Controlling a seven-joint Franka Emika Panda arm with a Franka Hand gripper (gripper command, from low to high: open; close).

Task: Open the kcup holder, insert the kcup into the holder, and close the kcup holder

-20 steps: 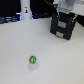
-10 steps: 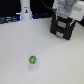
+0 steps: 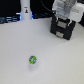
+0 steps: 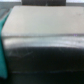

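Nothing much has shifted since a second ago: my claw (image 3: 64, 14) still sits at the black kcup holder (image 3: 63, 28), far on the exterior view's right. Green kcup (image 3: 33, 60) lies alone on the white bench (image 3: 15, 50), well apart from the claw, nearer the camera and toward the exterior view's left. Wrist view shows a pale flat panel above a dark surface close up, with a teal strip at the left. Whether the claw is clenched or released, I cannot tell.
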